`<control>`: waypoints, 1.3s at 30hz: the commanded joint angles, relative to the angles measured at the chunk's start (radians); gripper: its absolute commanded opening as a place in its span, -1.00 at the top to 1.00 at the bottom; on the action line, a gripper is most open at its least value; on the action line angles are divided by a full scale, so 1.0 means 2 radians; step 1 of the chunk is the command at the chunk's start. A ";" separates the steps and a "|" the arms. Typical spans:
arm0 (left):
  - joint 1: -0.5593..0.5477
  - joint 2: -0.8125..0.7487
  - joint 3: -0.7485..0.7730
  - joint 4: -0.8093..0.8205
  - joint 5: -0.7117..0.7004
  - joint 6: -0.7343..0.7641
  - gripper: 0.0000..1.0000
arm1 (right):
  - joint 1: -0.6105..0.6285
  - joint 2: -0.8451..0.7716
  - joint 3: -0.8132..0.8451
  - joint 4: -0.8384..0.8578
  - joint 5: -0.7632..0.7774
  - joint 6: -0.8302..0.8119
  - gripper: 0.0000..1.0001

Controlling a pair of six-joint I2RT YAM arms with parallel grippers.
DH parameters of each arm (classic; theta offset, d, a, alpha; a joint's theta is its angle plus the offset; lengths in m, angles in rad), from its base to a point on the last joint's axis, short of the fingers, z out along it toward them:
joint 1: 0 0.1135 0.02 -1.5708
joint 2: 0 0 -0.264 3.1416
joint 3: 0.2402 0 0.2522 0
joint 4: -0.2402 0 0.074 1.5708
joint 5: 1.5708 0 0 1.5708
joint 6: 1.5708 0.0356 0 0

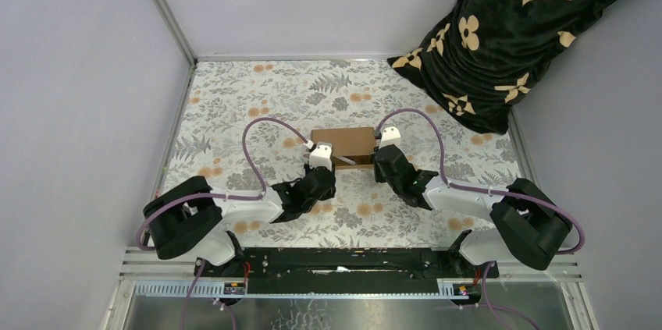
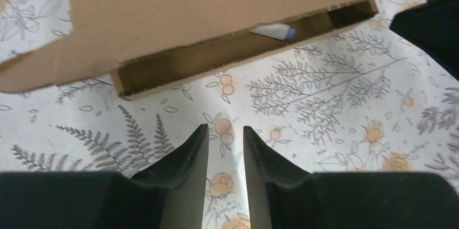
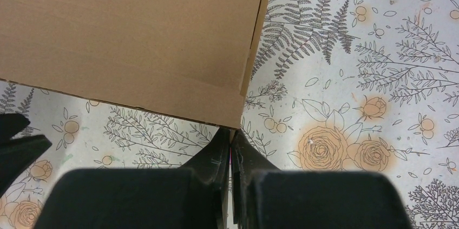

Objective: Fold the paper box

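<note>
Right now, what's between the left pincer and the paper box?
Between the left pincer and the paper box, only bare flowered tablecloth; the left wrist view shows it.

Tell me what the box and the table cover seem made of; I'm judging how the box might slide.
The paper box: brown cardboard, matte, judging by its raw cut edges and sharp creases. The table cover: a matte sheet printed with flowers and ferns, cloth or vinyl; the look leaves that open.
</note>
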 commanded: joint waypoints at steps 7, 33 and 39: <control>-0.058 -0.054 -0.006 -0.043 0.000 -0.058 0.28 | 0.005 0.004 -0.002 0.011 0.002 0.008 1.00; 0.048 -0.101 0.104 -0.043 0.026 0.014 -0.10 | 0.005 -0.012 -0.002 -0.001 0.001 0.007 1.00; 0.083 -0.023 0.134 -0.026 0.073 0.030 -0.11 | 0.005 -0.014 -0.002 -0.003 0.001 0.005 1.00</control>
